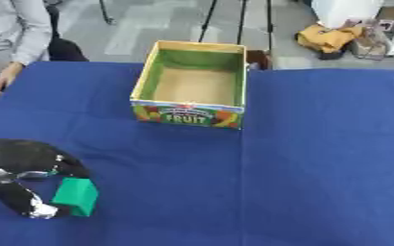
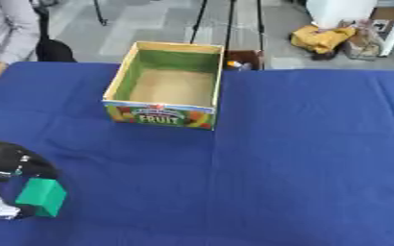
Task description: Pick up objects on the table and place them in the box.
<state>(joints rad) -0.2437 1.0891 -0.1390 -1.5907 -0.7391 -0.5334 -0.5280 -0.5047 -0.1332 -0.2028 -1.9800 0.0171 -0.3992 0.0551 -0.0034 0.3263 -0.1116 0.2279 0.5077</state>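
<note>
Left hand: at eight o'clock on the tabletop, fingers and thumb spread wide at a green block, which sits loose on the blue cloth. Fruit box: at twelve o'clock, well apart, open top upward and bare inside, ready to receive it. Right hand: not visible.

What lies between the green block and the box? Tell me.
Only bare blue cloth. The left hand is spread open at the green block at lower left; the box stands apart, farther back. The left eye view shows it best.
</note>
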